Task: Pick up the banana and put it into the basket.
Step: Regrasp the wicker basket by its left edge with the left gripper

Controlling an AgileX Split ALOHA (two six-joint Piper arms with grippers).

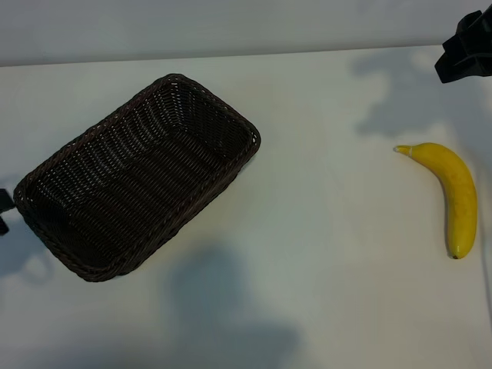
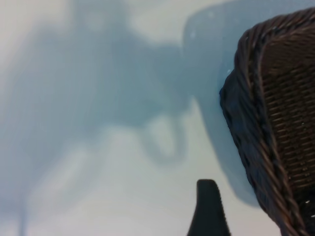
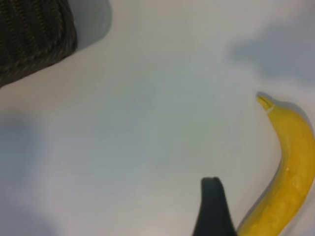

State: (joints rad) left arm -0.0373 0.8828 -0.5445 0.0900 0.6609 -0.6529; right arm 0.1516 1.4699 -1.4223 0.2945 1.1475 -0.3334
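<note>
While left gripper [image 2: 208, 209] sits spread, nothing held, at the basket's [image 1: 138, 184] left end, banana [image 1: 450, 192] lies on table [image 1: 330, 231] far right; right gripper [image 3: 212, 209] spread beside it, holding nothing.

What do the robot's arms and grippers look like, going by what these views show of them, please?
Little shows. The right arm is a black, blocky, angular piece at the exterior view's upper right corner; the left arm is a small black bit at the left edge. Each wrist view shows one matte black, tapering, round-tipped finger: left, right. No cables or markings are visible.
</note>
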